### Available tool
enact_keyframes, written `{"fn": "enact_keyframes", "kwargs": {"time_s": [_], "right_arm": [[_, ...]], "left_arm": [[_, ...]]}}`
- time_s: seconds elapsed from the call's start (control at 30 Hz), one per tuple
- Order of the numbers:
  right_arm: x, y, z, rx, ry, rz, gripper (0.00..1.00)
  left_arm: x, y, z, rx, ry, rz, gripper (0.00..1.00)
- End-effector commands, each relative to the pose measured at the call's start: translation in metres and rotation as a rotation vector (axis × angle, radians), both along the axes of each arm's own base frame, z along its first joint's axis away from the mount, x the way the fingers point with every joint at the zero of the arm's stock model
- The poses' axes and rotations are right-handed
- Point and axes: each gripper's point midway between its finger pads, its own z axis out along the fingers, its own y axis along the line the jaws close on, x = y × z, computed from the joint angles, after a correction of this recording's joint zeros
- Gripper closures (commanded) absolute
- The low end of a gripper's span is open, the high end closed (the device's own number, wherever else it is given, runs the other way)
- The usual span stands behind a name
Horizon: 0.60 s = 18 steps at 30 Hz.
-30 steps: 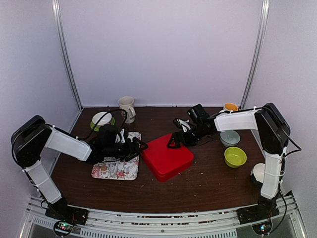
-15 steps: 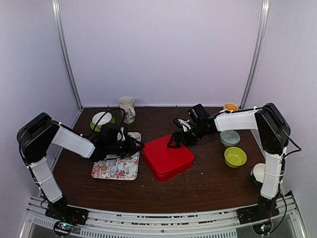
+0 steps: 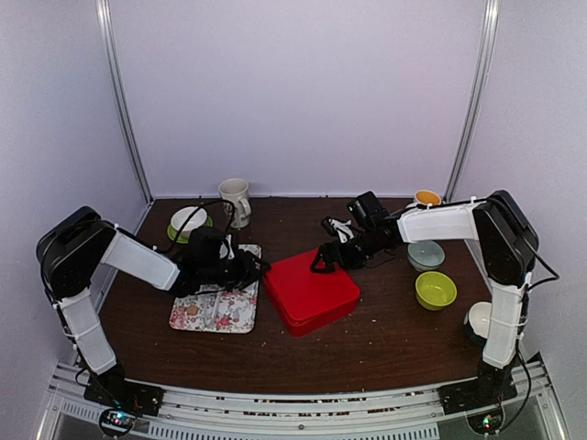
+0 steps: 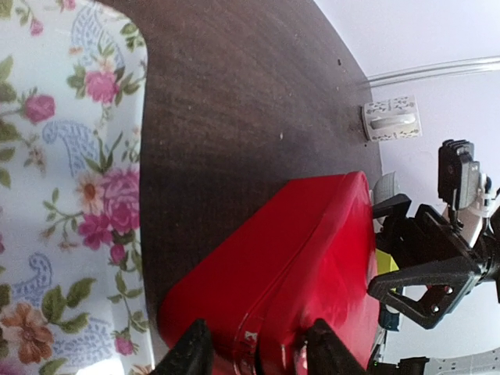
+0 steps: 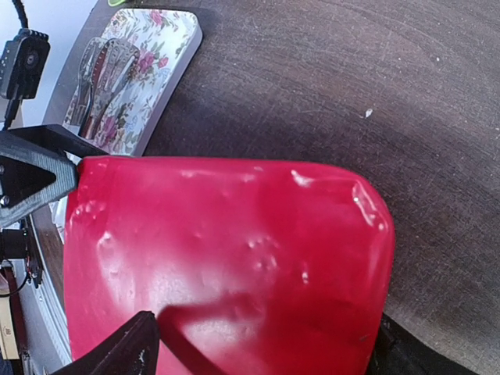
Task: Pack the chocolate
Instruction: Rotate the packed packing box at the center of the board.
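Red box (image 3: pixel 312 289) sits lid-shut mid-table (image 3: pixel 385 344), turned diagonal.

Left pincer (image 3: pixel 255 268) is low at the box's left corner, just off the right edge of the floral tray (image 3: pixel 234 316). In the left wrist view the fingers are partly apart with the box's rim and corner between them. Can't tell if it's actually pinching or only straddling.

Right pincer (image 3: pixel 323 261) is at the box's far corner. In the right wrist view the jaws are spread wide across the lid. The left fingertip (image 5: pixel 129 351) is above the red surface and throws a shadow on it. It has hold of nothing that I can see.

Chocolate (image 3: pixel 191 311): one small tan-brown blob is on the near-left part of the tray, too small to make out properly. That's the only piece visible, and it's well apart from both pincers. Metal tongs (image 5: pixel 105 66) lie on the same tray.

Rest of the table:
- White mug (image 3: pixel 236 200) and green-rimmed dish (image 3: pixel 188 221) at far left.
- Orange cup (image 3: pixel 427 198), grey-blue bowl (image 3: pixel 426 255) and lime bowl (image 3: pixel 436 290) at right.
- White bowl (image 3: pixel 477 321) by the right arm's base.
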Motion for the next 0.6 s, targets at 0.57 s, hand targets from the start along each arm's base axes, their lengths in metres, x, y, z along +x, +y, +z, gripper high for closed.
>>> {"fn": "enact_keyframes", "kwargs": {"time_s": [0.57], "right_arm": [[-0.022, -0.070, 0.050, -0.156, -0.150, -0.232, 0.00]], "left_arm": [[0.016, 0.003, 0.068, 0.346, -0.297, -0.352, 0.18]]}}
